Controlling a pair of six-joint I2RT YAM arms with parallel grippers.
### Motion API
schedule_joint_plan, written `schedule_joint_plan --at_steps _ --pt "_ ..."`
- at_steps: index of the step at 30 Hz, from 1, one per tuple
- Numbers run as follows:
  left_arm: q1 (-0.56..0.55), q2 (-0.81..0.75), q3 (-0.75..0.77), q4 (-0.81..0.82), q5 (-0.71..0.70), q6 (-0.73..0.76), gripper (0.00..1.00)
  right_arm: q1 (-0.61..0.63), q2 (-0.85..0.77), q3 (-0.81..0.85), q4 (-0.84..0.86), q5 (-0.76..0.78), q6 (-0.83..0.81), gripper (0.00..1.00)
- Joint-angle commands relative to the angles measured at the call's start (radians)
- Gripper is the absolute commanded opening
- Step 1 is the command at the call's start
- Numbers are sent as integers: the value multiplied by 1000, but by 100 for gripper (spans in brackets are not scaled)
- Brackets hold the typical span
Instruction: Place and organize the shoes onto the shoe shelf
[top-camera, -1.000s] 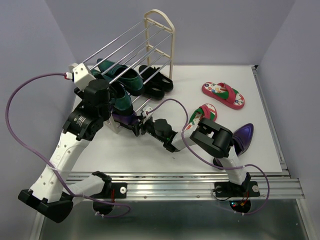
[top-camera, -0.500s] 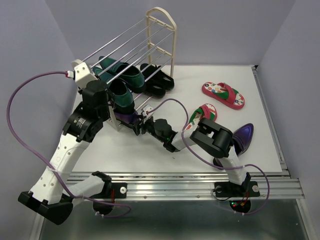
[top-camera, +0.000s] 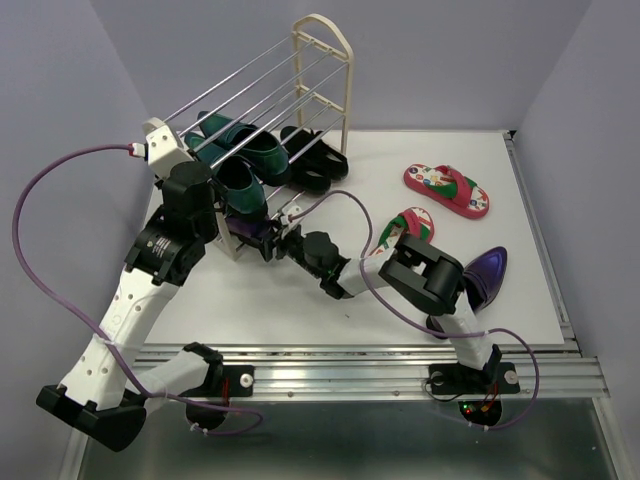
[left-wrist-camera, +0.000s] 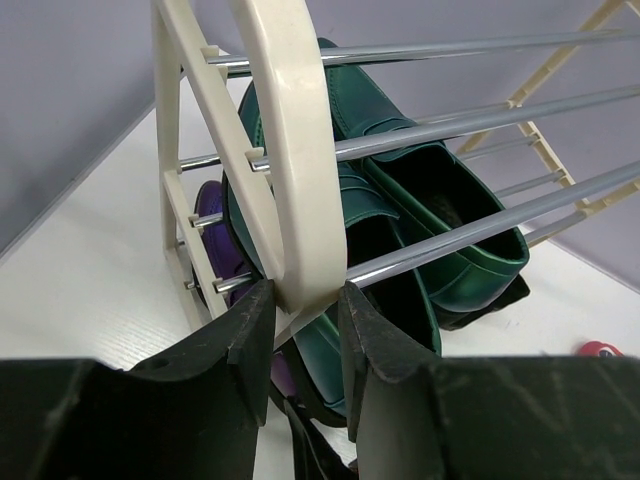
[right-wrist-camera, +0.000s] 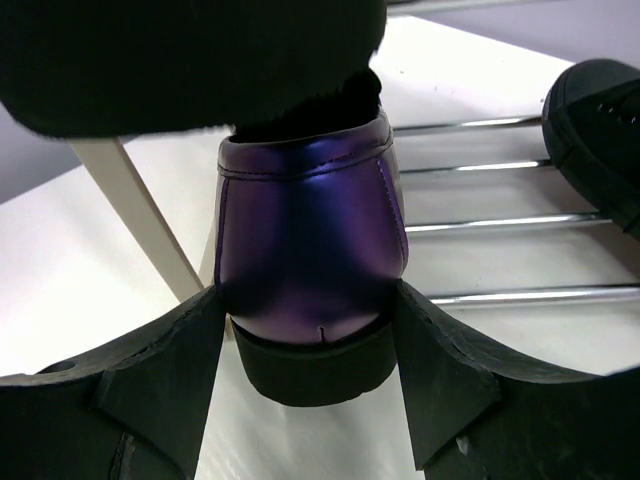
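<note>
The shoe shelf stands at the back left, with dark green shoes and black strappy shoes on its rods. My left gripper is shut on the shelf's near cream end frame, a finger on each side. My right gripper is shut on the heel of a purple loafer, whose toe is in the bottom tier under the green shoes. The other purple loafer lies at the right. Two red flip-flops lie on the table.
The white table ends at a metal rail along the near edge. Grey walls close in the left, back and right. A purple cable loops out from the left arm. A black shoe sits on the rods right of the loafer.
My right gripper has pushed the purple loafer to the left, further under the shelf. The shelf has shifted slightly as my left gripper closed on it.
</note>
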Motion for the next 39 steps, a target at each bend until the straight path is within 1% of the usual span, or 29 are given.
schedule_joint_plan --at_steps 1,10,15,24,32,33,35,39 --pt "-2 3 -28 19 56 -10 1 14 19 86 115 10 0 52" --pt "-2 -1 -33 22 65 -10 1 14 66 71 103 10 14 52" --pt "-2 -1 -31 22 68 -12 1 14 80 48 103 10 21 56" --pt "-2 -3 -36 20 74 -18 1 34 75 42 86 -29 33 59" --pt "-2 -12 -40 22 82 -23 1 52 85 66 54 -48 26 68" --pt "-2 -12 -42 20 82 -23 1 52 85 66 52 -51 26 74" --pt "-2 -14 -42 22 82 -24 1 52 79 62 46 -57 23 78" --pt "-3 -12 -46 25 86 -26 1 52 62 42 49 -59 23 79"
